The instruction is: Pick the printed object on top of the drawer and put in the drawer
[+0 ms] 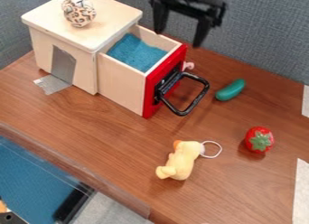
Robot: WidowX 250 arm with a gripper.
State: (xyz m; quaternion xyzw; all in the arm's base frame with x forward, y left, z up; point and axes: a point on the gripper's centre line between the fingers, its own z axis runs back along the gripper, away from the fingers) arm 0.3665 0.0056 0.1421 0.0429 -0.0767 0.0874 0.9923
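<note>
My gripper (180, 34) hangs at the top of the view, above and behind the drawer's right side, its two fingers spread apart with nothing between them. The printed object (78, 11), a pale ball with a dark and orange pattern, rests on top of the wooden cabinet (114, 13), left of the gripper and apart from it. Pulled out from the cabinet, the drawer (124, 85) has a red front, a black handle and a blue lining inside.
A green toy vegetable (230, 90) lies right of the drawer handle, and a red strawberry (259, 140) sits farther right. The yellow plush toy (180, 161) with a white loop lies near the front. Some small pink thing (189, 65) is beside the drawer front.
</note>
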